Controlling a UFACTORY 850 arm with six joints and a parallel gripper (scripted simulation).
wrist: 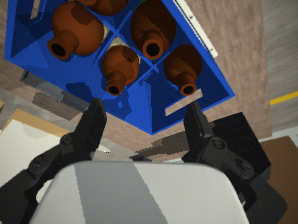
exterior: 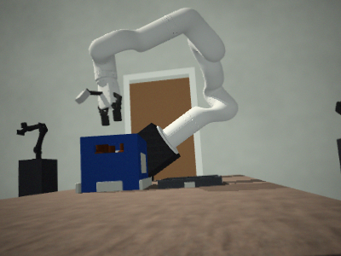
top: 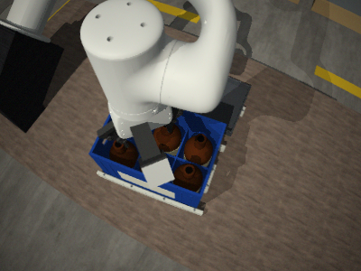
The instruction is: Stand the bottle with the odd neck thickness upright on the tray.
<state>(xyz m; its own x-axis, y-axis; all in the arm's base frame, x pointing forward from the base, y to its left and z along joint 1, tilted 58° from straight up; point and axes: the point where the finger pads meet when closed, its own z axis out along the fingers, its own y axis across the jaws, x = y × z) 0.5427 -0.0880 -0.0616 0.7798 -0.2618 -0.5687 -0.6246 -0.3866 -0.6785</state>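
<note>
From left to right in the exterior view, we see the crate (top: 186, 198) (exterior: 111, 164) (wrist: 136, 107) below the gripper (top: 145, 135) (exterior: 111, 122) (wrist: 145, 109), its jaws wide apart with nothing between them. Beneath them, five brown bottles (top: 198, 151) (exterior: 104, 148) (wrist: 120, 62) stand in the crate; the odd one is probably among these, though we can't tell which. The tray (top: 239, 97) (exterior: 170, 183) (wrist: 50, 89) lies lower, to the jaws' right.

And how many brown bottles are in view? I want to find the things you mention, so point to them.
5, all in the blue crate (top: 189, 197) (exterior: 106, 166) (wrist: 135, 111): three bottles (top: 124, 155) (wrist: 152, 30) in the row beside the white rail (top: 149, 195) (wrist: 197, 27), two bottles (top: 199, 151) (wrist: 77, 30) in the other. The top view hides one.
</note>
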